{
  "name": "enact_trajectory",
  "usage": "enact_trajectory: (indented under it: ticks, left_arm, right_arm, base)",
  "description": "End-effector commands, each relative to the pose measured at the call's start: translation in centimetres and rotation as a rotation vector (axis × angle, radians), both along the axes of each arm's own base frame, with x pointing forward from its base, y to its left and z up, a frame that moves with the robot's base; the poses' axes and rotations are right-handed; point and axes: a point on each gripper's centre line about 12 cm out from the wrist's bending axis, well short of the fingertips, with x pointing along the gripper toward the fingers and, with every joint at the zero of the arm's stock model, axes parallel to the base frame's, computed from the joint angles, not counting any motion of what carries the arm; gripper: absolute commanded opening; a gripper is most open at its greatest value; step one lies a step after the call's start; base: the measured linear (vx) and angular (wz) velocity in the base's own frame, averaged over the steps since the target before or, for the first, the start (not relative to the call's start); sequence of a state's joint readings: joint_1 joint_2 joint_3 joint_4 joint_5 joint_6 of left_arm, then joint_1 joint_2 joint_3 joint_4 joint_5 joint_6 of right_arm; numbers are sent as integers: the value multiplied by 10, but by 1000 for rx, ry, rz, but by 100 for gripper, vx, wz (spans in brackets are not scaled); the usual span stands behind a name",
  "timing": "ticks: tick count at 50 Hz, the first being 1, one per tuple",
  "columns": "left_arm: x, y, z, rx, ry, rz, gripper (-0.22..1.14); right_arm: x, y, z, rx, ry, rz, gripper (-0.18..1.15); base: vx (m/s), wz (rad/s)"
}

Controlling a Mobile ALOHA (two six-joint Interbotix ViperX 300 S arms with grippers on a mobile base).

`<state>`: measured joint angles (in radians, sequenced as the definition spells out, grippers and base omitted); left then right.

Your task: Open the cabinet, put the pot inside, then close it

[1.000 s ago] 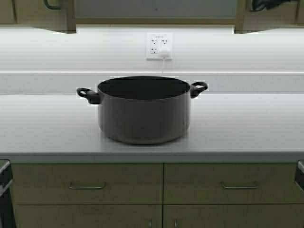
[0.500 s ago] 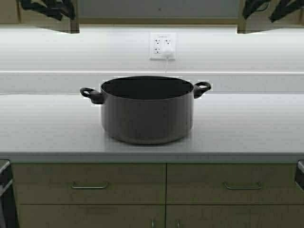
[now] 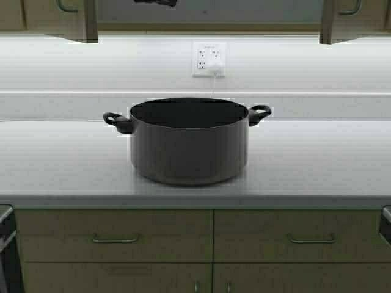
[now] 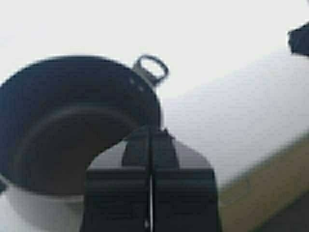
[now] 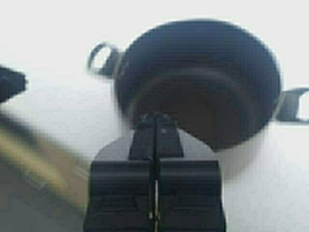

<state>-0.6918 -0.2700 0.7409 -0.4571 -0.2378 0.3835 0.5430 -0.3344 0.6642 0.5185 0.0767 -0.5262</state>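
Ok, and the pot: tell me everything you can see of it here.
The pot is wide, round, lidless, of dark grey metal as it looks, with a black loop handle on each side and a dark, empty interior. It stands upright on the pale countertop, below the wall socket. Nothing touches it; both wrist views look down into it from above.

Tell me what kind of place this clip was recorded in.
A kitchen, most likely. A pot stands on a pale countertop, drawers with horizontal pulls sit below it, a wall outlet is on the backsplash, and the cabinet hangs above, doors open.
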Motion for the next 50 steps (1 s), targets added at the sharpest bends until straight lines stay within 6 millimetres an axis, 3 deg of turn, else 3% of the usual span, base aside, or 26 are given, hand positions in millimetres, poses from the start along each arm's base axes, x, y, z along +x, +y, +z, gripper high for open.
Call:
enact_trajectory:
  ticks: [1,6,12,21,27,32,39,44,50]
  left_arm:
    - [35,-2,5,-43,-66,83,3]
    - [58,11,-4,-49,-38,153,3]
    - [75,40,-4,-58,-31,239,3]
    - [70,74,2,-69,-44,311,3]
    - [56,77,7,-75,-58,302,7]
    - [37,71,8,-100,-52,269,26]
    - [12,57,1,-154,-24,216,73]
    - [2,57,-13,-215,11,230,100]
    - [-8,65,-43,-316,48,290,102]
  right_arm:
    - [23,4,8,28,-65,-51,6]
    - [39,-5,6,22,-63,-95,6]
    - [52,-28,6,18,-62,-160,6]
    - [53,-67,4,13,-51,-255,6]
    - [41,-70,8,33,-48,-255,14]
    - [27,-61,9,84,-1,-230,45]
    - [13,-46,-4,198,100,-236,100]
    - [10,-46,-22,264,139,-290,104]
    - [0,-45,-57,422,132,-424,102]
  base:
    - [0,0]
    - [0,0]
    - [0,0]
    - [0,0]
    - [0,0]
    - [0,0]
    - [0,0]
    - [0,0]
    - [0,0]
